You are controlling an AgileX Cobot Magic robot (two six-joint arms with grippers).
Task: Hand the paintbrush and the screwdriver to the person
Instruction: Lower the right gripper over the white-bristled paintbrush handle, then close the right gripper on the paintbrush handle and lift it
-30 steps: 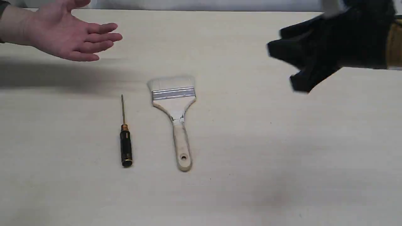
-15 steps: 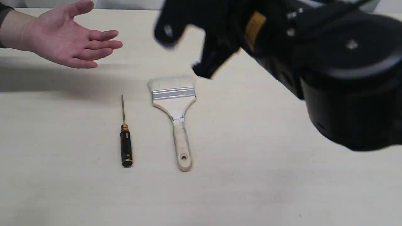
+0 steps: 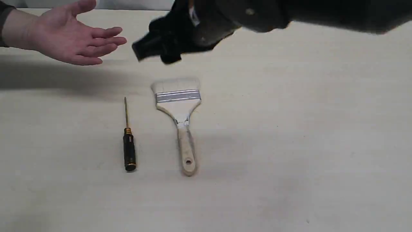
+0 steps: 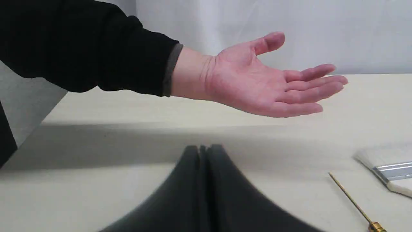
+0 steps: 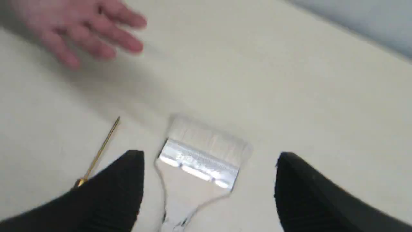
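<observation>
The paintbrush (image 3: 179, 109) lies flat mid-table, pale bristles toward the far side and wooden handle toward the near edge. Left of it and parallel lies the screwdriver (image 3: 129, 149), black handle nearest. The person's hand (image 3: 69, 38) is held palm up over the far left of the table. My right gripper (image 3: 154, 55), blurred, hovers above the table just beyond the bristles. In the right wrist view it (image 5: 209, 155) is open, its fingers either side of the paintbrush (image 5: 206, 135) below, with the screwdriver (image 5: 99, 151) beside it. My left gripper (image 4: 202, 149) is shut and empty, well above the table, facing the hand (image 4: 257, 83).
The pale wooden table (image 3: 305, 145) spreads out to the right and front. My right arm (image 3: 289, 13) crosses the top of the exterior view from the right. A light wall (image 4: 322, 32) stands behind the table's far edge.
My right arm has swung from the far right leftward across the table, so its gripper now hangs beyond the brush's bristles. Brush, screwdriver and hand have stayed in place.
</observation>
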